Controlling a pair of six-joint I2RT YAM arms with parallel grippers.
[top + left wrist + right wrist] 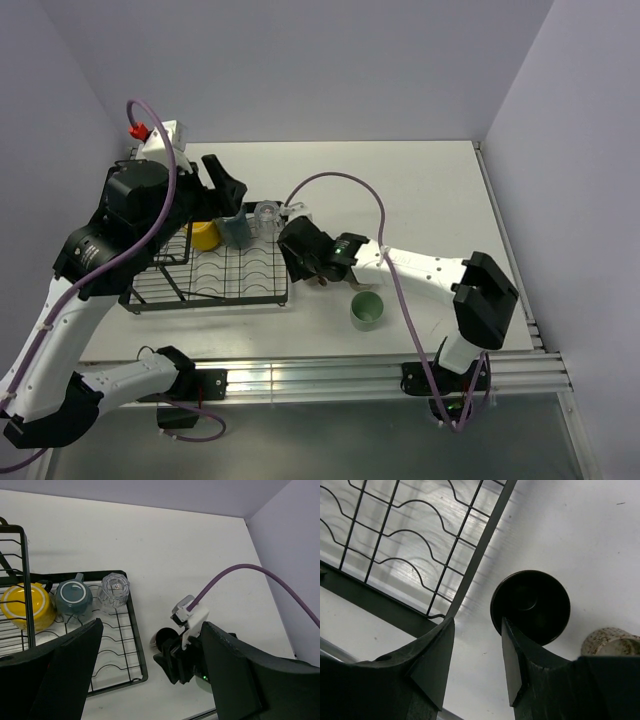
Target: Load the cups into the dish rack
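Observation:
The black wire dish rack (215,285) lies on the left of the table. A yellow mug (204,235), a grey mug (237,231) and a clear glass (266,215) stand in a row at its far side. My left gripper (150,680) hangs open high above the rack's right end, holding nothing. Just right of the rack frame (475,555) stands a black mug (532,602). My right gripper (477,660) is open low over it. Its right finger (512,650) overlaps the mug's near rim, and only bare table lies between the fingers. A beige-brown cup (610,640) stands beside the black mug. A pale green tumbler (367,310) stands further right.
The right arm's purple cable (340,180) arcs over the table behind the gripper. Walls close the table at the back and both sides. A metal rail (330,375) runs along the near edge.

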